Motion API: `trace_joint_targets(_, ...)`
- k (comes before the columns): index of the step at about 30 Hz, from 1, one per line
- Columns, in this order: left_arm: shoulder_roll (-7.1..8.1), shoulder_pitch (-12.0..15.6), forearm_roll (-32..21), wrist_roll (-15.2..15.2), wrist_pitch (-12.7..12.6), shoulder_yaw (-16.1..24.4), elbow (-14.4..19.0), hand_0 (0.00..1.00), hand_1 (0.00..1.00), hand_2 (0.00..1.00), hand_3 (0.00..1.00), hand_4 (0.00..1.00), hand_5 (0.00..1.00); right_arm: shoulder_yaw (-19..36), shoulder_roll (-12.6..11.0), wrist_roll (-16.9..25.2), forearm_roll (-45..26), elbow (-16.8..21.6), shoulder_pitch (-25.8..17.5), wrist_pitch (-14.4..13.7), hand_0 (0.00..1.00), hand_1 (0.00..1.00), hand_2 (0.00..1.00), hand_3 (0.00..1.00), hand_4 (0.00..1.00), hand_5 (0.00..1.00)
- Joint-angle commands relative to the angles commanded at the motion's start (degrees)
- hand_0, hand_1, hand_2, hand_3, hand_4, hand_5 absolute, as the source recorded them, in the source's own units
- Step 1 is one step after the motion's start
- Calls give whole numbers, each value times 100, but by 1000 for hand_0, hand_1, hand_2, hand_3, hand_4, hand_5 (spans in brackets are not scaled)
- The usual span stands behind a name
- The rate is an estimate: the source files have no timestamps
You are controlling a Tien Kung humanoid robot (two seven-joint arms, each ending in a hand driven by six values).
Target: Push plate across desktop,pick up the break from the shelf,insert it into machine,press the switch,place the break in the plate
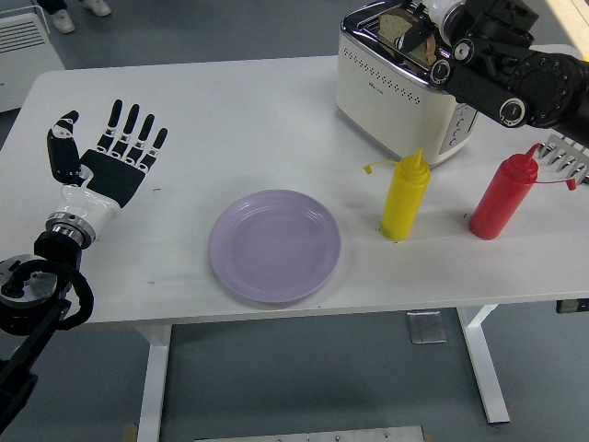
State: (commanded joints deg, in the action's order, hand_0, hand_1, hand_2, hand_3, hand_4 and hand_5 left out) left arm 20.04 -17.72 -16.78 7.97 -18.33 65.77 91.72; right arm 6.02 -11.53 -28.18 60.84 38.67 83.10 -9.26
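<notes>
Bearing a small unreadable logo, toaster holds bread.

No readable text anywhere.
Toaster at 1 o'clock has a small dark mark on its cream side, probably a brand logo, too small to read. Yellow bottle and red bottle at 3 o'clock show no labels. Purple plate is plain, white table bears no print.

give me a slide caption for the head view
Right hand reaches for bread in the toaster; purple plate waits.
</notes>
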Motion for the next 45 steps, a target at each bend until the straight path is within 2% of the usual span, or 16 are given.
trace_joint_targets(5,-1,8,-3,3,0,1,0,820,758,730,700,608,998,-23,9,-8,34,37,-25,-132,430,551,547,669,541,2)
trace_joint_targets(6,-1,10,-4,4,0,2,-1,820,758,730,699,605,998,-26,11,-10,45,46,-29,-155,397,519,494,609,470,2)
trace_joint_targets(11,-4,11,-6,9,-2,0,-1,820,758,730,699,605,998,-45,21,-33,112,86,-49,-254,397,519,494,609,470,2)
trace_joint_targets(12,-4,12,-5,9,-2,2,0,819,757,729,699,606,998,-49,23,-35,122,89,-53,-264,352,495,472,570,448,2)
trace_joint_targets(17,-5,22,-6,10,-1,9,-1,819,757,729,699,606,998,-64,26,-44,221,142,-79,-381,352,495,472,570,448,2)
trace_joint_targets(18,-6,24,-6,9,-1,8,0,819,757,730,699,605,998,-62,25,-43,240,150,-81,-402,318,478,458,542,402,2)
trace_joint_targets(23,-8,31,-7,9,0,7,-2,819,757,730,699,605,998,-42,18,-29,333,190,-90,-521,318,478,458,542,402,2)
trace_joint_targets(24,-8,33,-7,9,0,7,-2,819,757,729,699,605,998,-26,14,-26,359,203,-94,-572,341,475,436,488,301,2)
trace_joint_targets(28,-9,37,-7,8,1,5,-5,819,757,729,699,605,998,80,-13,-17,469,258,-97,-791,341,475,436,488,301,2)
trace_joint_targets(29,-10,37,-8,7,2,8,-6,819,757,729,699,605,998,133,-33,-19,507,279,-95,-825,341,475,436,488,301,2)
trace_joint_targets(30,-10,37,-8,6,2,11,-7,819,758,730,699,605,998,175,-49,-20,536,294,-93,-850,346,461,420,462,255,2)
trace_joint_targets(35,-7,43,-2,1,0,40,5,819,758,730,699,605,998,466,-193,-25,767,454,-94,-858,346,461,420,462,255,2)
trace_joint_targets(41,2,74,65,-1,5,138,7,819,758,730,699,607,998,1095,-475,-31,1386,934,-196,-963,338,446,415,442,236,2)
trace_joint_targets(45,10,93,111,3,9,197,25,819,758,729,699,608,998,1561,-686,-31,1825,1387,-339,-1016,329,436,409,421,245,2)
